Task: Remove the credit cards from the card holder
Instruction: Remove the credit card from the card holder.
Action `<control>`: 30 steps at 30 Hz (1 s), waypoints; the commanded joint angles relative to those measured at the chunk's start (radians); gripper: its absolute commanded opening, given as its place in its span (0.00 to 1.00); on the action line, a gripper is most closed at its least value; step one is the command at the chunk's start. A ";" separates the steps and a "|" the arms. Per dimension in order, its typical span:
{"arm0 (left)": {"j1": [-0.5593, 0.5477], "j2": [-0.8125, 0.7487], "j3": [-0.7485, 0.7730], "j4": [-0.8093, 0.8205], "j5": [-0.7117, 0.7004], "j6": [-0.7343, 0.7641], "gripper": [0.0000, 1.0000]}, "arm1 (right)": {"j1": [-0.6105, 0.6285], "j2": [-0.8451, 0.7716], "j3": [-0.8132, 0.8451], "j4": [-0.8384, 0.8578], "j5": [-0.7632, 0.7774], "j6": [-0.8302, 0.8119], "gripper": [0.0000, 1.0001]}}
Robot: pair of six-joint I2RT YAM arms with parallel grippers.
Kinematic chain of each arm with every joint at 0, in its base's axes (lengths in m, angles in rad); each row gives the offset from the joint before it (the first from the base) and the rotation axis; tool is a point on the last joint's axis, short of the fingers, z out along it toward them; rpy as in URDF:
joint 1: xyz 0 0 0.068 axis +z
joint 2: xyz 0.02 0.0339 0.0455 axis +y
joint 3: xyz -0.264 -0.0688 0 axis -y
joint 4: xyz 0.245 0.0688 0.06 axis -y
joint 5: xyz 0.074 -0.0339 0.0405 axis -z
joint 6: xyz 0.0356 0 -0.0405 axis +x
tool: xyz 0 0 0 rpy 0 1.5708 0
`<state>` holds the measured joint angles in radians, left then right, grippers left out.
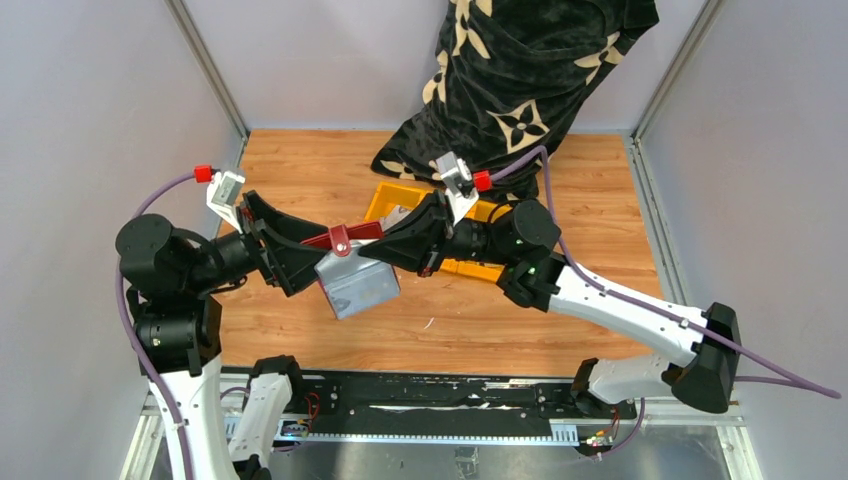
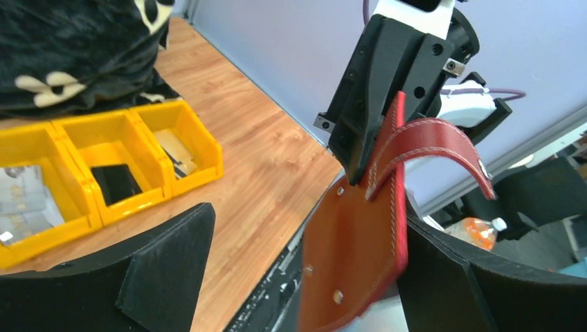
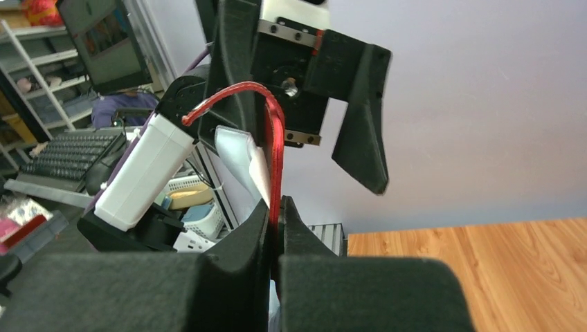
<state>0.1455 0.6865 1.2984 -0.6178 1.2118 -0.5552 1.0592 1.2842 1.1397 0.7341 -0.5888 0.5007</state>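
Note:
The dark red card holder (image 1: 343, 238) hangs in the air between my two grippers, its snap tab (image 2: 443, 142) arched over. My right gripper (image 3: 278, 211) is shut on its red edge (image 3: 277, 159). My left gripper (image 2: 308, 225) stands wide open around the holder's red-brown outer face (image 2: 353, 256), which lies close against the right finger (image 2: 450, 277). A silvery-grey panel (image 1: 357, 285) hangs below the holder; I cannot tell whether it is lining or a card. Clear plastic packets (image 2: 24, 200) lie in an end compartment of the yellow bin.
The yellow three-compartment bin (image 1: 385, 200) sits behind the grippers; its middle compartment holds a black object (image 2: 116, 181). A black cloth with cream flowers (image 1: 520, 80) is piled at the back. Grey walls close in both sides.

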 commanded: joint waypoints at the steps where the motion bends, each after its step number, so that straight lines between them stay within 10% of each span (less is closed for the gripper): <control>1: -0.004 -0.031 0.032 0.130 -0.028 -0.071 0.99 | -0.046 -0.051 -0.006 -0.134 0.102 0.098 0.00; 13: -0.004 -0.063 0.001 0.316 -0.010 -0.228 0.92 | -0.075 -0.097 0.016 -0.255 0.097 0.162 0.00; 30: -0.004 -0.174 -0.145 0.205 -0.083 -0.020 0.70 | -0.078 0.013 0.085 -0.127 0.013 0.438 0.00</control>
<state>0.1452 0.5232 1.1610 -0.4004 1.1297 -0.6029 0.9871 1.2694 1.1702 0.5095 -0.5426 0.8463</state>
